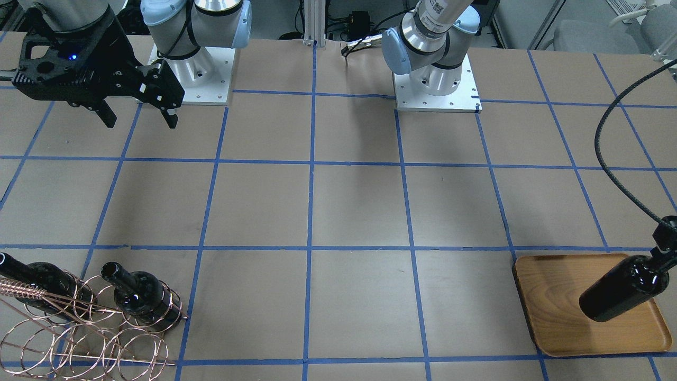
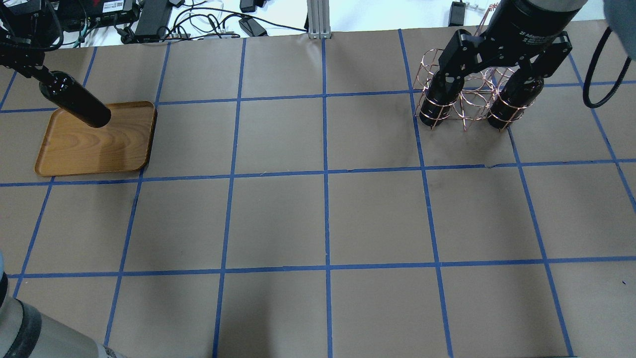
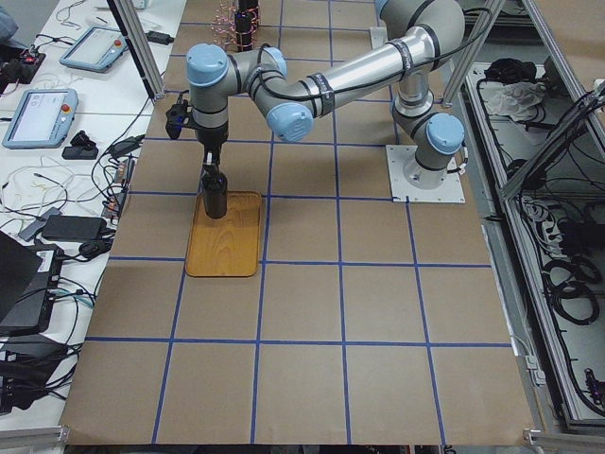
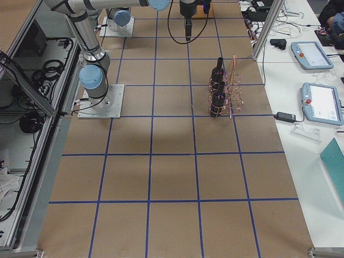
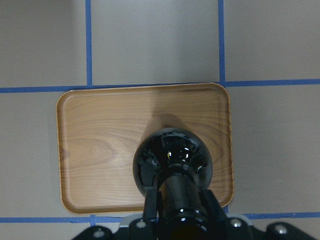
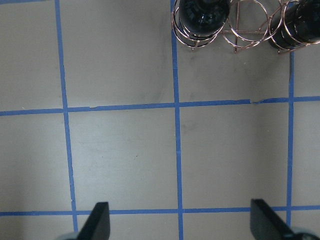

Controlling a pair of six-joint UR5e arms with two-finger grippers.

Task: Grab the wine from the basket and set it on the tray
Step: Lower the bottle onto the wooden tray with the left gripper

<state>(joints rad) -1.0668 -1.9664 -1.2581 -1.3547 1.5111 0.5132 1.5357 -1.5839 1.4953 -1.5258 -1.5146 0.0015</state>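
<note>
**Bottle held by the neck over the tray**

The wine bottle [image 1: 619, 293] is at the tray [image 1: 550, 296], neck up. It stands over the wood and off the tray's middle, toward one edge. Whether its base touches the wood or hangs just above it cannot be told. In the left wrist view the dark, glossy body covers part of the wavy grain, and a soft shadow lies on the wood beside it.

The left gripper [image 5: 181, 212] has its fingers [image 5: 150, 210] clamped on the bottle's neck, one on each side.

The tray lies flat on the tabletop [image 1: 359, 211], which is brown paper crossed by a grid of blue tape, at the robot's left end.

The basket [image 1: 79, 328], a copper wire rack, stands well apart at the robot's right end. Two more bottles sit in its rings, one [image 1: 140, 296] at the end ring and the other [image 1: 37, 280] beside the coiled handle.

The right gripper [image 1: 140, 114] hangs above the tabletop with its fingers [image 6: 100, 220] spread wide and nothing between them. In its wrist view the basket shows at the top edge, clear of the fingers.
</note>
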